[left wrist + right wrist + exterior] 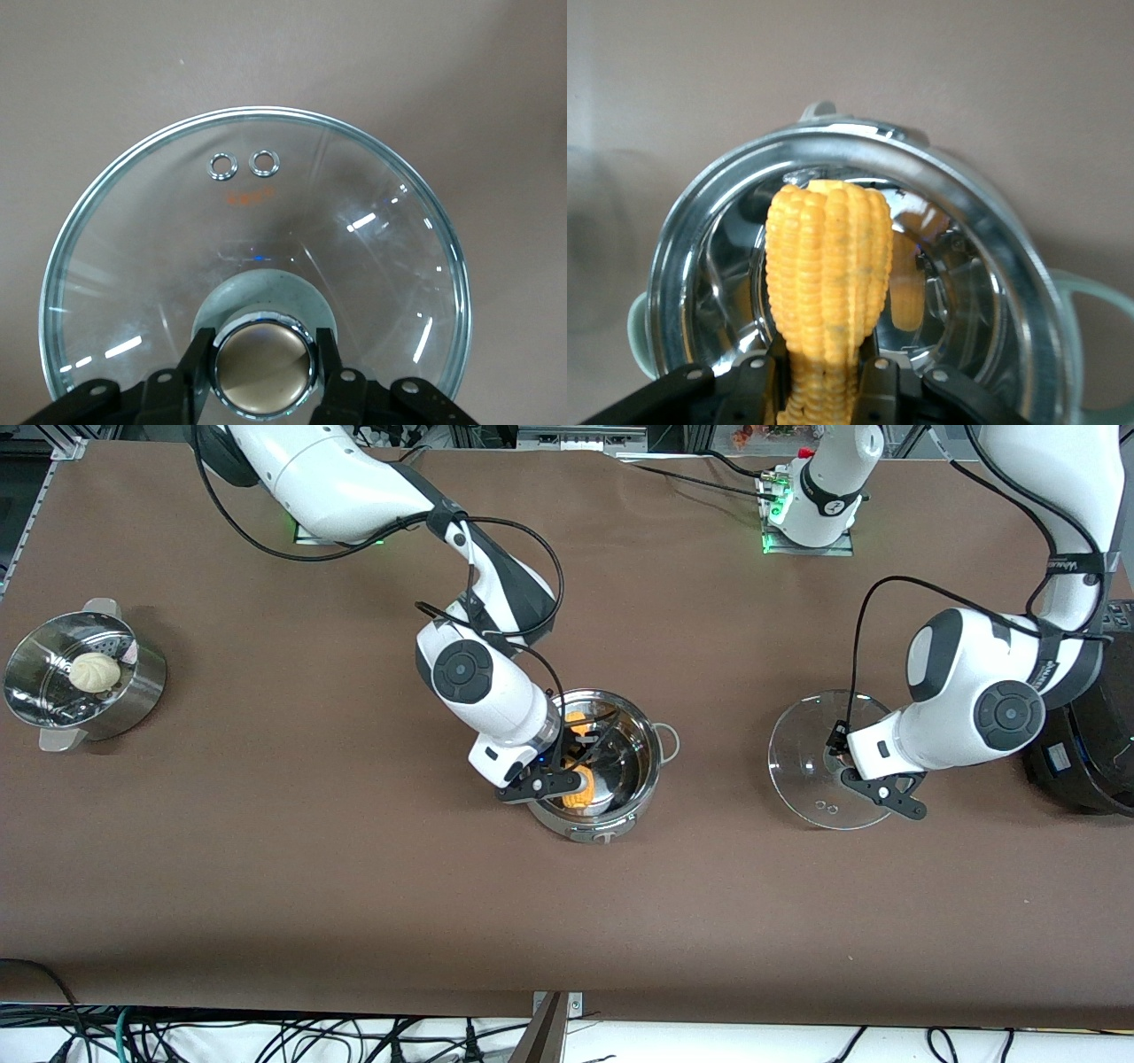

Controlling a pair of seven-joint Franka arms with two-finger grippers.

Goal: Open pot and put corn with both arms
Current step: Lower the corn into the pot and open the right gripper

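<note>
Two white robot arms work over a brown tabletop, with a shiny steel pot near its middle as the landmark. The pot stands open, its pale loop handles sticking out at its sides.

The right hand hangs over the pot's mouth, its two black fingers clamped around the middle of a yellow corn cob. In the right wrist view the cob lies roughly level across the pot's mouth, its blunt end above the mirrored bottom, where a yellow reflection shows. The cob does not touch the bottom.

The clear glass lid is off the pot, well apart from it toward the left arm's end of the tabletop. The left hand is at the lid's centre. In the left wrist view its fingers are closed on either side of the round metal knob, gripping it. Two small steam-vent rings sit near the lid's rim. Whether the lid rests on the tabletop or hangs just above it cannot be told.

Well apart from the pot, toward the right arm's end of the tabletop, stands a perforated steel steamer basket holding a round pale bun. A large black cooker sits at the tabletop's edge past the lid, at the left arm's end.
</note>
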